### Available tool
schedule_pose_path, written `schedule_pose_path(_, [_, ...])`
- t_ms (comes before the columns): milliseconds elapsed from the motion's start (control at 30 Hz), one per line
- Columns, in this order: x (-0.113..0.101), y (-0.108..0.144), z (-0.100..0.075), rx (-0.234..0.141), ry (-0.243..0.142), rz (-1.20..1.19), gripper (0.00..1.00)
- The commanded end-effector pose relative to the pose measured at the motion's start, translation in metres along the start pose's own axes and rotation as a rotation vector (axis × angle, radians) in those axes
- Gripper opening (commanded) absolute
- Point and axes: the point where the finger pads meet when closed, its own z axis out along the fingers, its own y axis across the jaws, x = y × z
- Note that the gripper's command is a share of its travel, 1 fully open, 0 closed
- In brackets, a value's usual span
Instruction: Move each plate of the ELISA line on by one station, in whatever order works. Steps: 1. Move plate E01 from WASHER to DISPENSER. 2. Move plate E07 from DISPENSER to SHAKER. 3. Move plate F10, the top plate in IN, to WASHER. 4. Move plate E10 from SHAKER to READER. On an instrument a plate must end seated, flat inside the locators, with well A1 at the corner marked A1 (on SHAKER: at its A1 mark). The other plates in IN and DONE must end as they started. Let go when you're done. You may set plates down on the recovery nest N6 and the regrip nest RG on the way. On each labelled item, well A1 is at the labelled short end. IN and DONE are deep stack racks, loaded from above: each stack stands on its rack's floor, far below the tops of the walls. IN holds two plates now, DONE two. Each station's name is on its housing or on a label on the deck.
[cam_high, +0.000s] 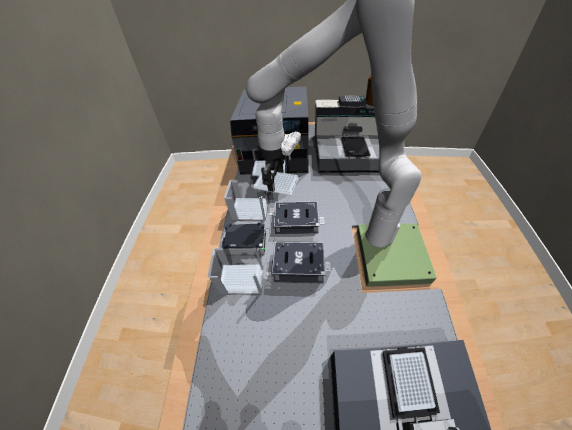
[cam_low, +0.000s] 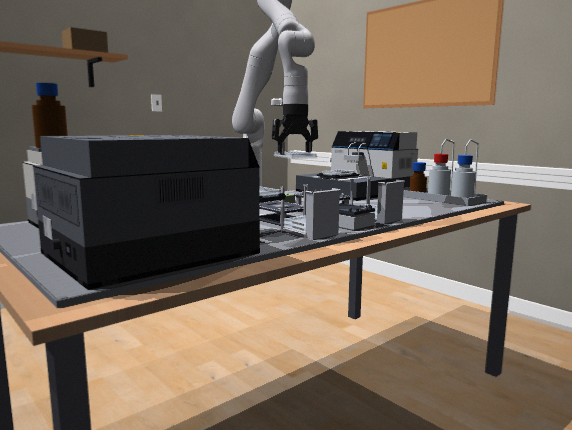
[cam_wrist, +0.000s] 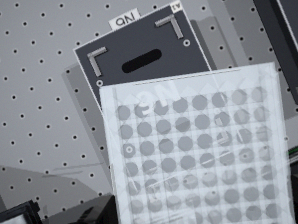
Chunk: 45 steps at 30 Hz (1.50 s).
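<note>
The jaws stood wide, gripping the translucent white well plate (cam_wrist: 200, 150) above the dark square nest N6 (cam_wrist: 192, 47); lowered skewed, it might ride on a locator and sit tilted.

We see a translucent, frosted plastic plate (cam_wrist: 200, 150) in the lower right of the wrist view, above a matt dark nest N6 (cam_wrist: 150, 45) with dull metal corner locators. The deck (cam_high: 280, 330) looks like matt grey perforated metal, the table (cam_low: 280, 272) smooth pale wood, the arm (cam_high: 395, 100) satin grey
</note>
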Motion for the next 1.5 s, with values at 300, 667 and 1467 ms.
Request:
schedule_pose_path(300, [-0.019,0.026,0.0,0.0,-0.001,-0.072,0.94])
schedule_pose_path(667, [-0.04,0.056,-0.001,0.0,-0.001,-0.165,0.94])
schedule_pose_path(1467, [-0.078,0.111,-0.001,-0.001,-0.001,-0.312,0.94])
